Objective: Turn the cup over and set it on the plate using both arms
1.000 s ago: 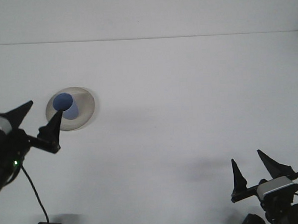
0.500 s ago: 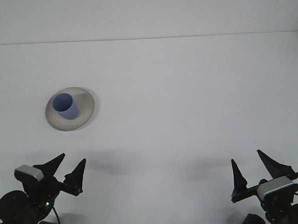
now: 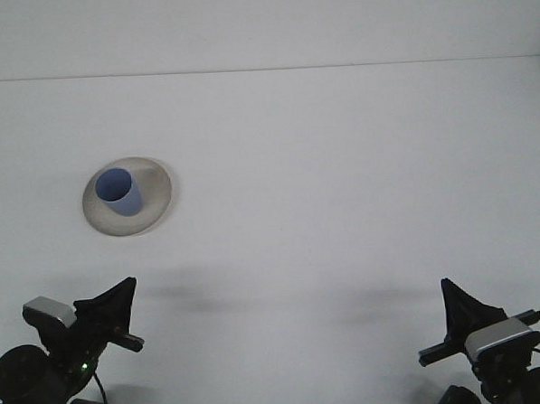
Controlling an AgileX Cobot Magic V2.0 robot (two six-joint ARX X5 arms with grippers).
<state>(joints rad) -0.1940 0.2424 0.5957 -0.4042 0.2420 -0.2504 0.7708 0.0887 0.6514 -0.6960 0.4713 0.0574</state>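
White surface [image 3: 340, 162]: cup [image 3: 118, 192] upright on plate [image 3: 156, 185]; I've parked left gripper [image 3: 122, 311], right gripper [image 3: 462, 314], jaws now together — done.

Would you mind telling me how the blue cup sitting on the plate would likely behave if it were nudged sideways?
The blue cup stands mouth-up on the plate, so it probably tips rather than rolls. It looks small and thin-walled, likely light, sliding easily on the plate's smooth surface. Once toppled, its round body would probably roll.

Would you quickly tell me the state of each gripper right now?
Left gripper: shut, holding nothing.
Right gripper: shut, holding nothing.
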